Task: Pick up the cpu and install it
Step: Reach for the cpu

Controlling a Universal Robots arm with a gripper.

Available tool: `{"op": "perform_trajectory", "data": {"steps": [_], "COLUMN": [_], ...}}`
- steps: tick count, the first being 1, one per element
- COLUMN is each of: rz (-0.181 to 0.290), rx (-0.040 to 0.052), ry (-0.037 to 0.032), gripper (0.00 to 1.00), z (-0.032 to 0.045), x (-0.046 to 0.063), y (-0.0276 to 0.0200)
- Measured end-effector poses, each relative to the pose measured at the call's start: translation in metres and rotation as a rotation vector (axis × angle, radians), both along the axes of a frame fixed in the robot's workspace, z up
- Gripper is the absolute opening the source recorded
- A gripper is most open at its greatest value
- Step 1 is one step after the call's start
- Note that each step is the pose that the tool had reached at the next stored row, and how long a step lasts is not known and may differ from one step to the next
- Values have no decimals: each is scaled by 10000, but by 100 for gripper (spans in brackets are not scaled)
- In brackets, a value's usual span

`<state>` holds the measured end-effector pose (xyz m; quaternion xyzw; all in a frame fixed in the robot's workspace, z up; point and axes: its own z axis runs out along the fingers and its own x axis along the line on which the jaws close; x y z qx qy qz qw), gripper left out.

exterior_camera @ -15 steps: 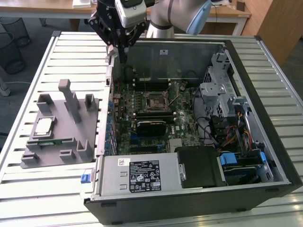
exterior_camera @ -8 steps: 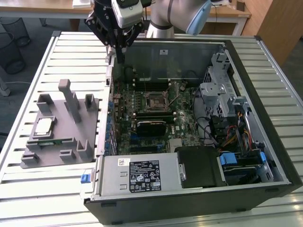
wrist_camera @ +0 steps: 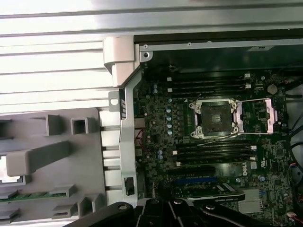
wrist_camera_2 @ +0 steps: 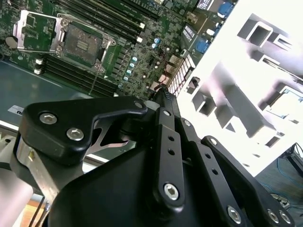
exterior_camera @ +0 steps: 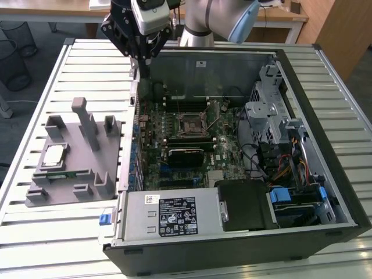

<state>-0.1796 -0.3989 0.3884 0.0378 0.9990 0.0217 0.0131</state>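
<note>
Hovering with jaws pressed together and empty, the gripper [exterior_camera: 142, 71] has the cpu [exterior_camera: 53, 154] lying flat well apart from them, toward the exterior view's left.

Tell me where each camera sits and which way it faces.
Exterior view: off the arm, high, looking down on the open computer case, the grey fixture and the cpu on it; arm and gripper show.
First wrist view: on the arm, looking down at the motherboard and its socket; gripper links show.
Second wrist view: on the arm, looking along the gripper toward the socket.
Shared: all three show the socket and fixture.
</note>
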Motion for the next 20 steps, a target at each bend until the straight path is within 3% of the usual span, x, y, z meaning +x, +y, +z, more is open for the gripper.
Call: {"op": "perform_trajectory", "data": {"steps": [20], "rz": [0], "rx": [0], "ry": [0], "gripper": [11], "z": [-10], "x": [-124], "y": [0]}}
